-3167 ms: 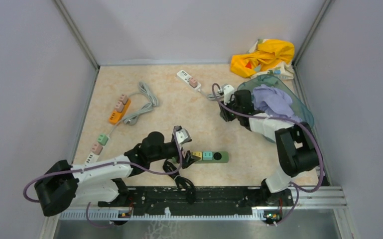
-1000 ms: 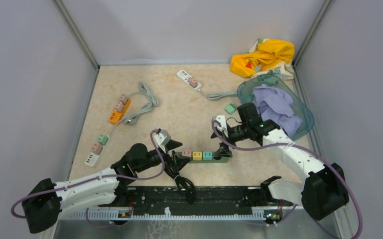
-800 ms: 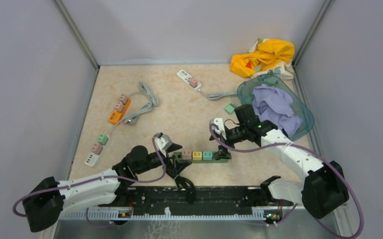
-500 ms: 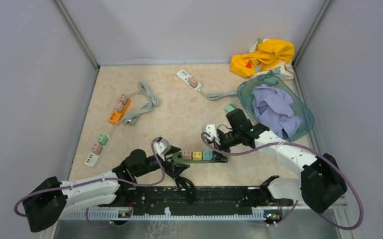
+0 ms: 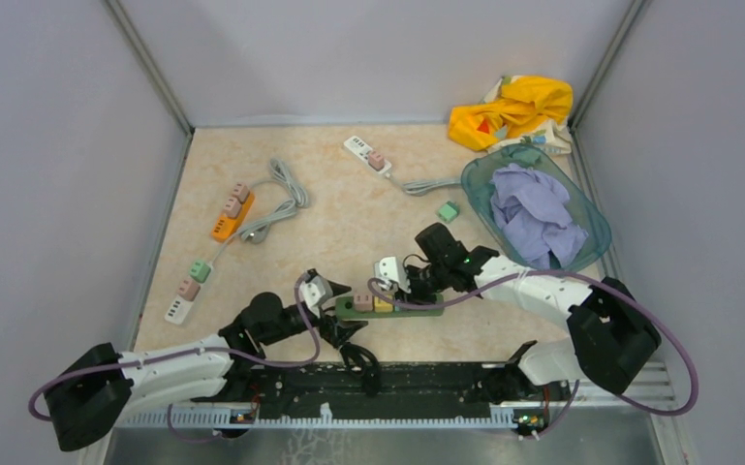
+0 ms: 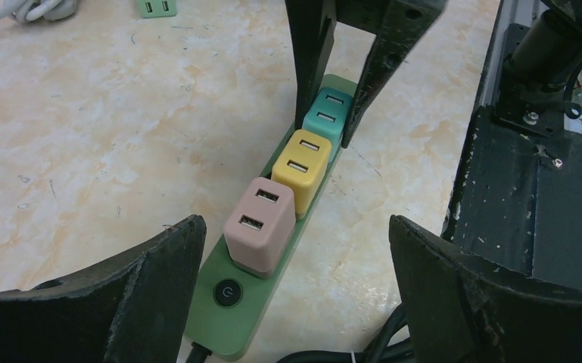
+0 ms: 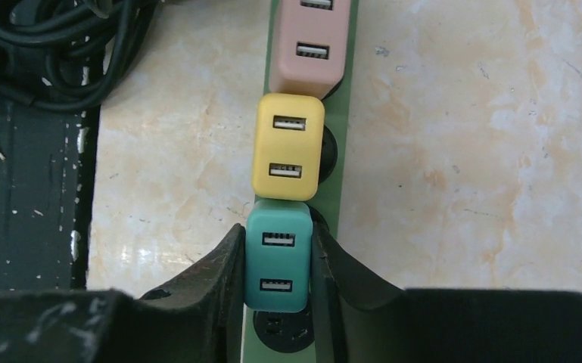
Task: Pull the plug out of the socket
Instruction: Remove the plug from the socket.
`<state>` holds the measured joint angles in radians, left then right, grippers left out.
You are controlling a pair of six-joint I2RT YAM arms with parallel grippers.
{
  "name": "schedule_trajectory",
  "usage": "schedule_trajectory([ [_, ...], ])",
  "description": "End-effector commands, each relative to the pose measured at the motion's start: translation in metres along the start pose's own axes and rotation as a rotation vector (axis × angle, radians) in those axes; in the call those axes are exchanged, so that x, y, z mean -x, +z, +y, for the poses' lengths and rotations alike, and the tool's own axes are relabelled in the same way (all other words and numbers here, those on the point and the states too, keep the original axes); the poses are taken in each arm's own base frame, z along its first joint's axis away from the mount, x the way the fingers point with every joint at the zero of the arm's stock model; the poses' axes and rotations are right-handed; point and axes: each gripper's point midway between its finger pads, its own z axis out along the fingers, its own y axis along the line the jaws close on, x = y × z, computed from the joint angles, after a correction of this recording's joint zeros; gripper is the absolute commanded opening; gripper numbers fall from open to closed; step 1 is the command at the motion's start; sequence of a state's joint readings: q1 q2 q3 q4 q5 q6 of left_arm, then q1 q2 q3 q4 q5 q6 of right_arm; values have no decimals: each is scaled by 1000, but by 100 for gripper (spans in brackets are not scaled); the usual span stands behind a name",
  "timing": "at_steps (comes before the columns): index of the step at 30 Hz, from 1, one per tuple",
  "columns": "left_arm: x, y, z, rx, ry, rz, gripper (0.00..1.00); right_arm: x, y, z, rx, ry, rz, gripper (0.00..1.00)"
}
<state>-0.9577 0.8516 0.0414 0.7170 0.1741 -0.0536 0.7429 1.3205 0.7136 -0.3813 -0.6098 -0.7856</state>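
A green power strip (image 5: 417, 311) lies near the table's front, with a pink plug (image 6: 259, 223), a yellow plug (image 6: 303, 162) and a teal plug (image 6: 325, 113) in a row. My right gripper (image 7: 276, 249) is shut on the teal plug (image 7: 278, 257), one finger (image 7: 219, 280) on each side. The plug still sits on the strip (image 7: 340, 197). An empty socket (image 7: 280, 330) shows just to the right of it. My left gripper (image 6: 297, 249) is open, its jaws wide on either side of the strip's switch end (image 6: 223, 318) without touching it.
Black cables (image 5: 354, 351) coil at the strip's left end by the front rail (image 5: 417, 387). An orange strip (image 5: 231, 215), a white strip (image 5: 366, 155) and a loose green plug (image 5: 447, 211) lie further back. A teal basket (image 5: 591, 228) with purple cloth stands at the right.
My right arm came from the back right down to the strip and closed on the teal plug. My left gripper drew back toward the strip's left end, and the strip stayed where it was.
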Motion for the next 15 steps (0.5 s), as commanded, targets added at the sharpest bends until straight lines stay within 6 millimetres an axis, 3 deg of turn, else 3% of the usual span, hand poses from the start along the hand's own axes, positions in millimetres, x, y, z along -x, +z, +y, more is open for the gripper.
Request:
schedule_trajectory([
  [1,12,4,-3,-39,83,-36,95,13,1,-9,-19,-61,7,18],
  [5,11,7,-4,-57,126,-34,95,17,-7,-13,-32,-86,25,0],
  [15,10,17,-15,-163,255,-41,98,0,-26,-13,11,-133,57,0],
])
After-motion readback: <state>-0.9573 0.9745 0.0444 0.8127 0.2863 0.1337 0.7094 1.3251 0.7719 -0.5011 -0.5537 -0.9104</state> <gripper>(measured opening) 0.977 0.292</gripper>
